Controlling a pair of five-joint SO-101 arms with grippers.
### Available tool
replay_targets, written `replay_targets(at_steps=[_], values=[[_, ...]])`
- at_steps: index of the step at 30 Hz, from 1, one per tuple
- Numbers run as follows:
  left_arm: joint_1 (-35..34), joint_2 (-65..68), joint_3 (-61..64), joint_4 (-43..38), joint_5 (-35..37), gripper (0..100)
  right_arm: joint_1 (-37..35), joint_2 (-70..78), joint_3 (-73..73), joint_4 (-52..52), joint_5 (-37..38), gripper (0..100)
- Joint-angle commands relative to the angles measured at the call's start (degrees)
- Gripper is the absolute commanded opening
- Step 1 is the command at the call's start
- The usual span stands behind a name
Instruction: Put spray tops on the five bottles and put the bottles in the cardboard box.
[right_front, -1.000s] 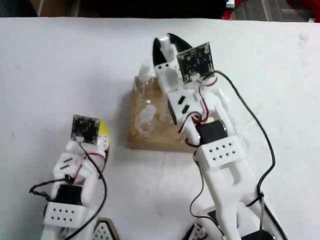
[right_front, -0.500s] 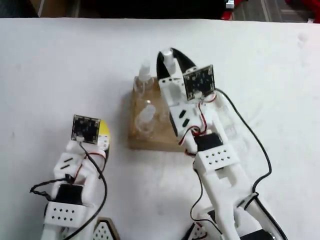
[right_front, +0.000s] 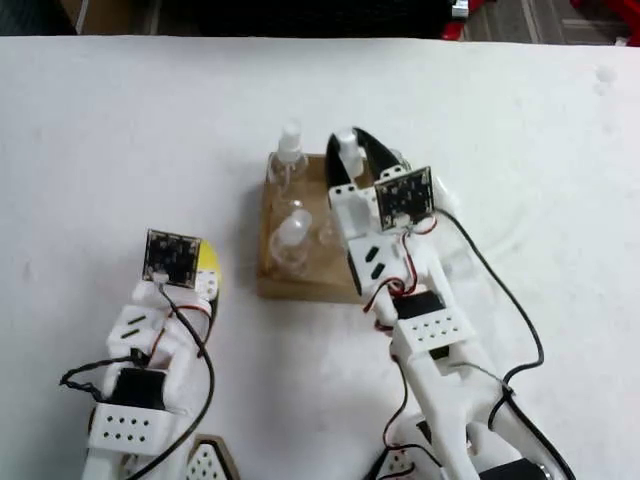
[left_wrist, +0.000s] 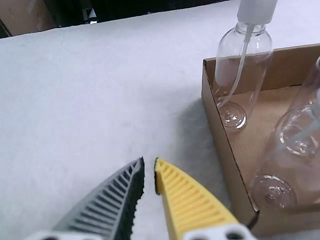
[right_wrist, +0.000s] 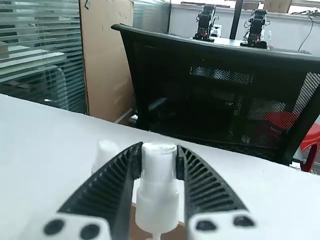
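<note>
the right gripper (right_wrist: 159, 159) clamps the white spray top (right_wrist: 159, 150) of one bottle (right_front: 346, 150) at the far side of the cardboard box (right_front: 300, 290). at least three more bottles stand inside, one (right_front: 290, 160) in the far left corner, one near the front left and one (right_front: 290, 235) mid-box. the left gripper (left_wrist: 149, 165), jaws nearly together and empty, sits beside the box.

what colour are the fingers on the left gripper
The left gripper has one grey finger and one yellow finger, clearest in the left wrist view.

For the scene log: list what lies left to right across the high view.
Left claw → left wall of the cardboard box → spray-topped bottle in the box's far-left corner → spray top gripped in the right claw.
</note>
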Motion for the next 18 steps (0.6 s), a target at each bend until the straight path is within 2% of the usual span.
replay_targets(at_steps=[1, 4, 9, 11, 15, 18], values=[[-0.31, -0.66, -2.46, -2.02, -0.62, 4, -0.04, -0.13, -0.26, -1.36, -0.62, 8.9], [-0.40, -0.66, -2.46, -2.20, -0.62, 4, -0.92, -0.22, -0.26, -1.27, -0.62, 18.1], [-0.48, -0.66, -2.46, -2.20, -0.62, 4, -2.15, -3.03, -1.23, 1.54, -0.62, 17.0], [-0.48, -0.66, -2.46, -2.20, -0.62, 4, -1.54, -6.37, -2.73, 5.58, -0.62, 17.6], [-0.48, -0.66, -2.46, -2.11, -0.62, 4, 4.44, -13.32, -13.27, 24.84, -1.49, 18.3], [-0.48, -0.66, -2.46, -2.02, -0.62, 4, 12.09, -13.67, -25.93, 42.07, -7.56, 18.3]])
